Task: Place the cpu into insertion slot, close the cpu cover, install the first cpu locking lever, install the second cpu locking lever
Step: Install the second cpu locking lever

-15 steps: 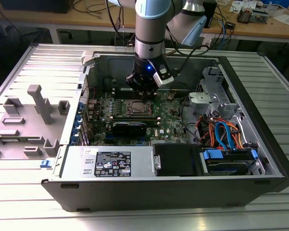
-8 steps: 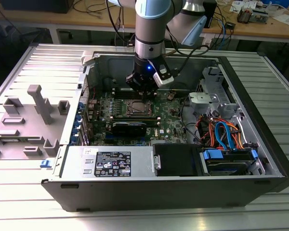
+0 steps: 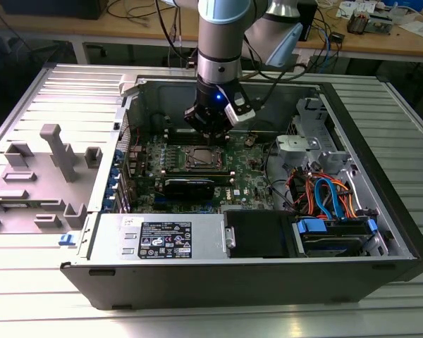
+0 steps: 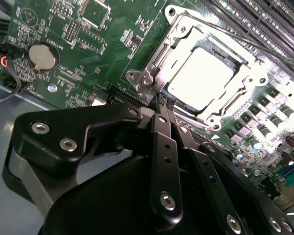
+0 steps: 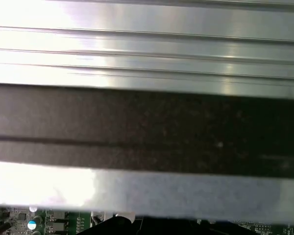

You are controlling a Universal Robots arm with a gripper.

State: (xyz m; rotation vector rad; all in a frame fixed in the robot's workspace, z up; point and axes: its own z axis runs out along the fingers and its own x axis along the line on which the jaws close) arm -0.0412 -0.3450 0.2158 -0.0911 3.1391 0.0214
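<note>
Hovering over the open computer case, the black claw [image 4: 159,100] sits at the edge of the square CPU socket.

In the second wrist view the claw's slim black fingers [image 4: 165,147] are pressed together, tips meeting beside the corner of the dull silver metal cover frame [image 4: 179,36]. That cover lies flat over the dark-rimmed insertion slot [image 4: 213,120], and the silver-grey square chip [image 4: 201,73] shows through its cut-out, seated in the slot. In the exterior view the claw [image 3: 210,135] hangs just above the socket on the green circuit board [image 3: 247,172], inside the grey case [image 3: 268,278] resting on the ribbed metal counter [image 3: 28,282].
</note>
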